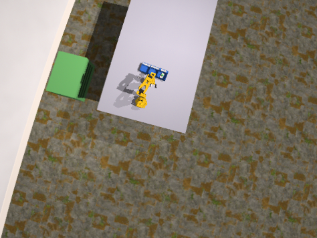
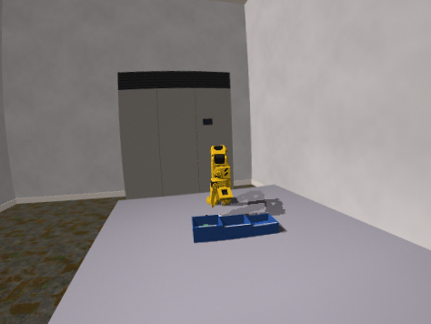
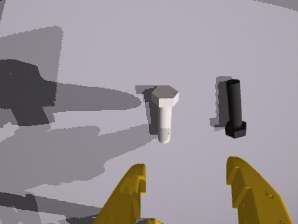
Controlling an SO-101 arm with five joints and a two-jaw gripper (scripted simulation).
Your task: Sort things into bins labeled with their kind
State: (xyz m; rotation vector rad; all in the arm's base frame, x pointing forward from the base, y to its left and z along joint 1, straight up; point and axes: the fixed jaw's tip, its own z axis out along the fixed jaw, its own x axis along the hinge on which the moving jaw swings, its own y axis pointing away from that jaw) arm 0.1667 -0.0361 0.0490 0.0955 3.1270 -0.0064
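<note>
On the table (image 3: 80,23), before spread, empty jaws — pale hex-head bolt (image 3: 162,112), black bolt (image 3: 232,107) beside it.

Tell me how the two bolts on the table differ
The white bolt is pale with a wide hexagonal head; the black bolt is dark with a narrower head. The white one's head points away from the gripper; the black one's points toward it. The white looks thicker. Both lie flat on the table, apart, roughly parallel.

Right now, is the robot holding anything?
No. The tool holds nothing; its fingers hang apart above the white bolt and black bolt lying on the table.
</note>
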